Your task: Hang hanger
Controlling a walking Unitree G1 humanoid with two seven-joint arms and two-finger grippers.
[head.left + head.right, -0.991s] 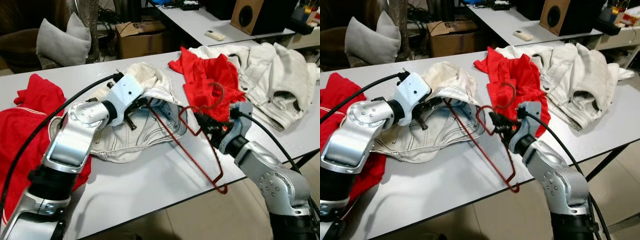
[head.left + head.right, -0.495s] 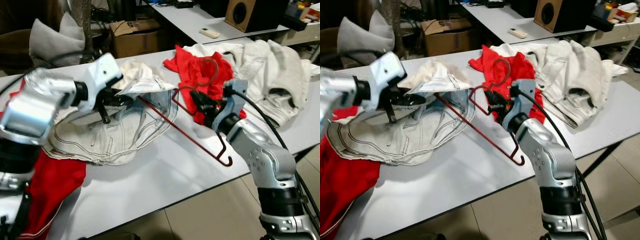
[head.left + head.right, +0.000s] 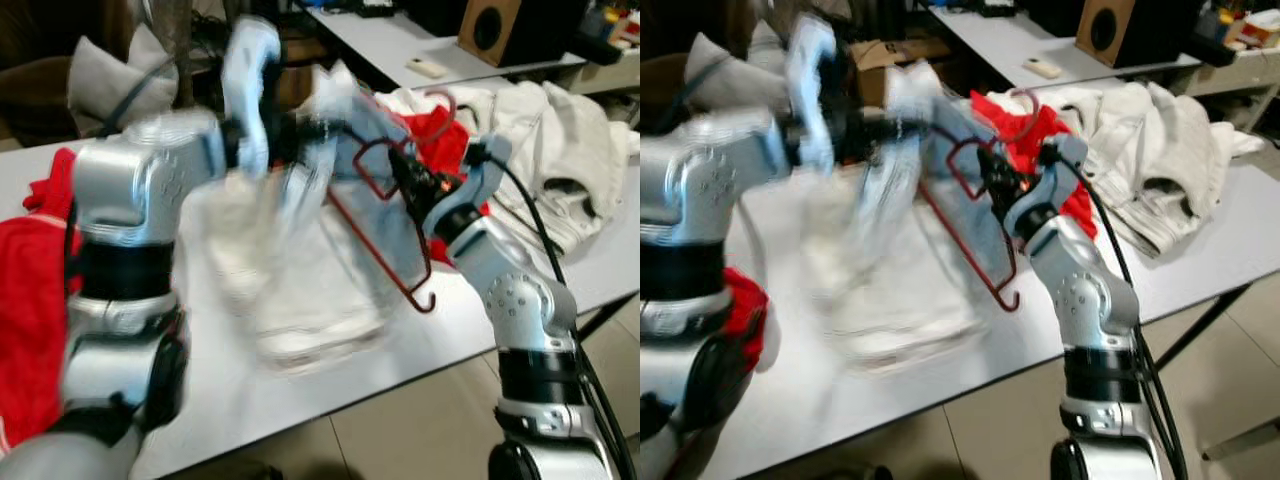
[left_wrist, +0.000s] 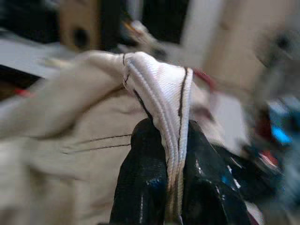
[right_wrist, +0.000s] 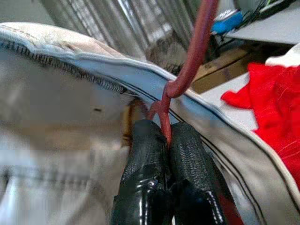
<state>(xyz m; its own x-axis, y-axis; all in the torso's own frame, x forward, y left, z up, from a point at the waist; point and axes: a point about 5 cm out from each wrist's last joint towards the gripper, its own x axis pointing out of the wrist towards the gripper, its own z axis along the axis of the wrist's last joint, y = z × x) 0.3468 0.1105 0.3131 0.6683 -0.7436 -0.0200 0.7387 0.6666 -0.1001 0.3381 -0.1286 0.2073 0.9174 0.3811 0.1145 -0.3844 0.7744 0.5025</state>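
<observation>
White table [image 3: 330,385], tiled floor [image 3: 420,440], cardboard box [image 3: 875,55]

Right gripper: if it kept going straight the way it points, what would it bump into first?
Most likely the white garment: the right gripper, shut on the red hanger, points straight at that cloth, though depth is hard to judge.

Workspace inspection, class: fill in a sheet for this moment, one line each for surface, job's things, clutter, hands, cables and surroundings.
Surface: pale grey table.
Job's things: red hanger partly inside the lifted white garment, which is blurred.
Clutter: red shirt, white jeans, red cloth.
Hands: left hand shut on the garment's seam; right hand shut on the hanger's neck.
Cables: black cable along the right arm.
Surroundings: speaker, remote, cardboard box, cushion.
</observation>
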